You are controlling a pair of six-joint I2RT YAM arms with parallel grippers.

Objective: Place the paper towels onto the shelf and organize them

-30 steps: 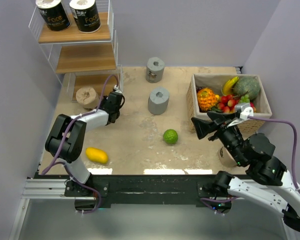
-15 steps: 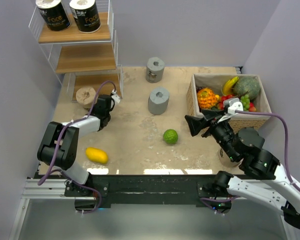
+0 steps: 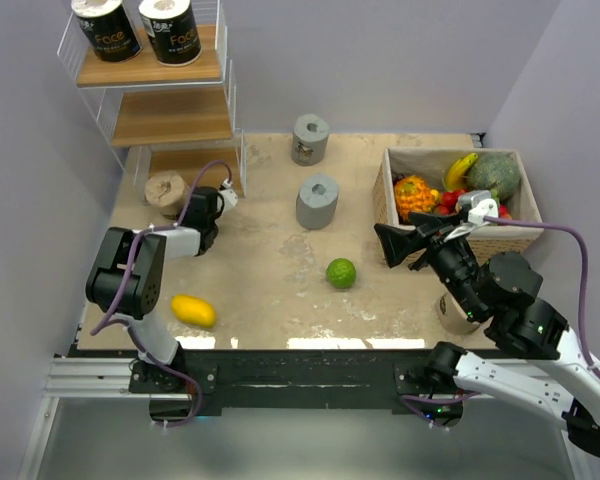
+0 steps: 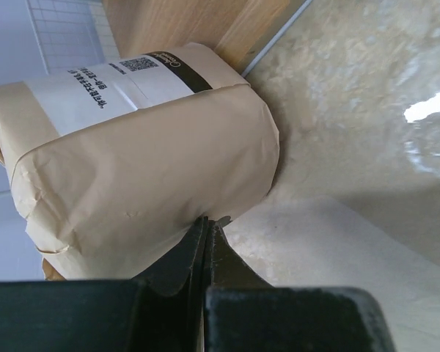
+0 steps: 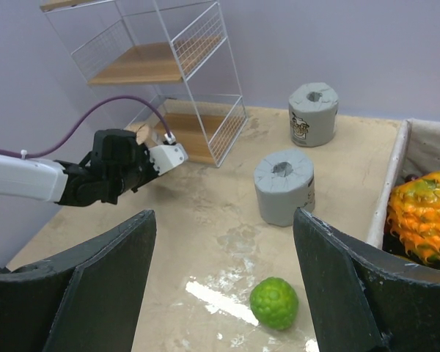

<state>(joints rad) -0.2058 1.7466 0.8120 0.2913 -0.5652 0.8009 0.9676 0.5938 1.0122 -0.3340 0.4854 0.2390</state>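
The tan roll point(image 3: 165, 189) has slid slightly left over the last second. It now sits at the front of the shelf point(image 3: 170, 118), by the bottom board; I cannot tell if it touches. I judge my nudge is working, with 1 tan roll nearly home. 2 black rolls point(image 3: 105, 28) stand on the top tier and 2 grey rolls point(image 3: 317, 200) wait on the table point(image 3: 270, 270). The left gripper point(image 3: 202, 205) lies low, having followed the roll left, its fingers pressed together with their tips touching the roll's side. The right gripper point(image 3: 398, 245) hovers by the basket point(image 3: 385, 195), fingers spread wide, holding nothing.
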